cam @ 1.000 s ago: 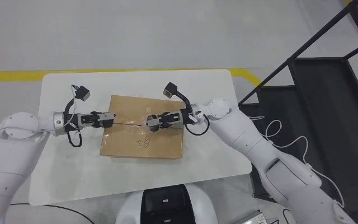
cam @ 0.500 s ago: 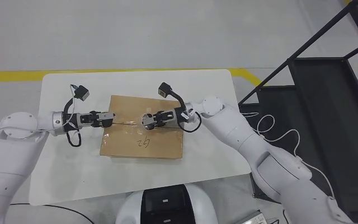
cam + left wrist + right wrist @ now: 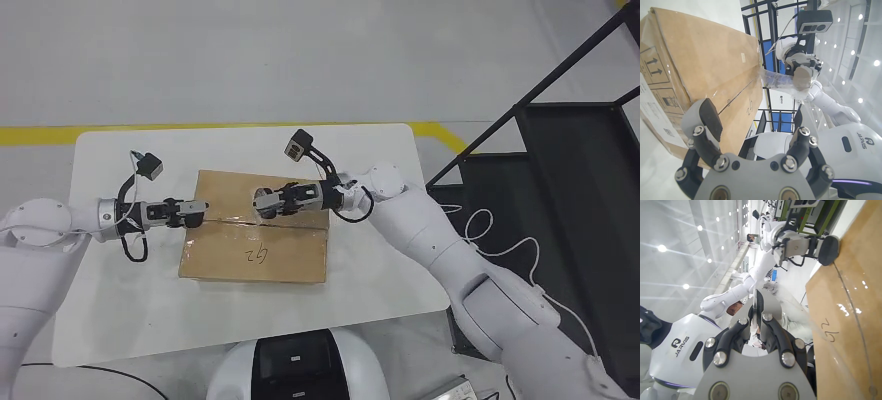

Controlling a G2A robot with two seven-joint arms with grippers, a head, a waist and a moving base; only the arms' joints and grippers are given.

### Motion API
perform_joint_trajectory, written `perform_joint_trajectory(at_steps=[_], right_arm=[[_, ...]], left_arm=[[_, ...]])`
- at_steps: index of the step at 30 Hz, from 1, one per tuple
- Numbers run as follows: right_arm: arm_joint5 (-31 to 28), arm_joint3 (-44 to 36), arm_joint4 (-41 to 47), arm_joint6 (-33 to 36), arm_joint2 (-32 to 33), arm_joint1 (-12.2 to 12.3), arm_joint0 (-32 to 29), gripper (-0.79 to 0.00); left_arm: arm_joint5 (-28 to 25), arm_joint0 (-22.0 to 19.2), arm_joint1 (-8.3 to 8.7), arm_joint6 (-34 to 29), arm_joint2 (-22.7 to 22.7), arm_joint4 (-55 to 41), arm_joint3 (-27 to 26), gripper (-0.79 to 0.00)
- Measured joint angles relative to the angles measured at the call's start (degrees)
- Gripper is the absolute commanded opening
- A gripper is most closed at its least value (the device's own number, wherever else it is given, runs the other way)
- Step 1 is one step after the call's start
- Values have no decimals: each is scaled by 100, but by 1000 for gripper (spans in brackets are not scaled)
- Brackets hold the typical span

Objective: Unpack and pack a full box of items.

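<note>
Right wrist view: fingers (image 3: 758, 306) clamp tape (image 3: 791, 311) (clear, crumpled).

My left arm (image 3: 55, 225) stretches in from the left side of the scene with its forearm pointing right. At its end, my left gripper (image 3: 197, 212) has its two black-padded fingers (image 3: 710, 117) spread wide apart. My right arm (image 3: 440, 250) comes up from the near right, bends at the elbow and reaches left, so my right gripper (image 3: 262, 201) faces the left one, slightly farther back, near it but not touching, with its fingers (image 3: 758, 306) pressed together and pinching a strip of clear tape (image 3: 778, 79).
</note>
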Motion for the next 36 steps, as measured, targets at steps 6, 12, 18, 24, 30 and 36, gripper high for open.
perform_joint_trajectory(at_steps=[6, 12, 18, 24, 30, 36], right_arm=[[592, -748, 180, 593, 684, 237, -458, -785], [593, -592, -236, 592, 432, 145, -515, -785], [300, -55, -531, 299, -48, -107, -231, -785], [98, 499, -588, 96, -327, -337, 62, -785], [-40, 1011, -694, -41, -450, -490, 280, -785], [-176, 1454, -861, -178, -572, -625, 402, -785]], left_arm=[[3, -61, -43, -20, 35, 21, 54, 0], [-8, -88, -71, -32, 33, 34, 75, 0], [-12, -63, -60, -45, -75, 64, 99, 0], [-2, 12, -40, -55, -195, 85, 56, 0], [17, 81, -31, -59, -276, 98, 1, 0], [15, 124, -32, -54, -324, 123, -34, 0]])
